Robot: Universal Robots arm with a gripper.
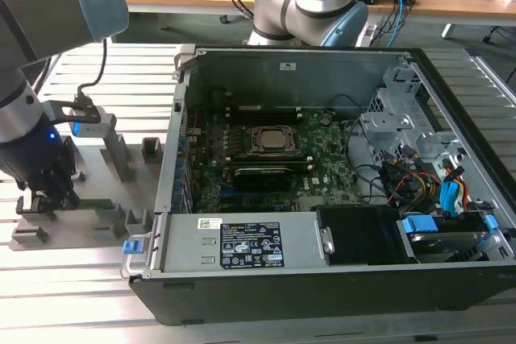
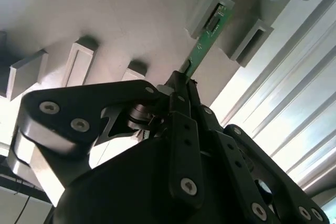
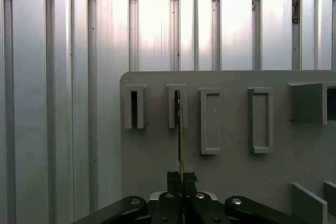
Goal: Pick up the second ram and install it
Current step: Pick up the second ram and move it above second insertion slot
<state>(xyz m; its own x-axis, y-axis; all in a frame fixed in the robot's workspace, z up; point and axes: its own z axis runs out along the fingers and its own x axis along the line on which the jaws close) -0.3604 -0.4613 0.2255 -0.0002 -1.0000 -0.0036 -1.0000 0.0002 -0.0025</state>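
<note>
The pick-up step was in hand. The fingers (image 2: pixel 180 106) were clamped together on the near end of the second ram (image 2: pixel 208 41). The thin green board ran straight out ahead of them, its far end lifted just clear of the slot of a grey holder block (image 2: pixel 207 6). By my judgement, freeing it had called for a straight, untwisted pull along that slot. The open computer case (image 1: pixel 322 279) stood well apart from the fingers.
</note>
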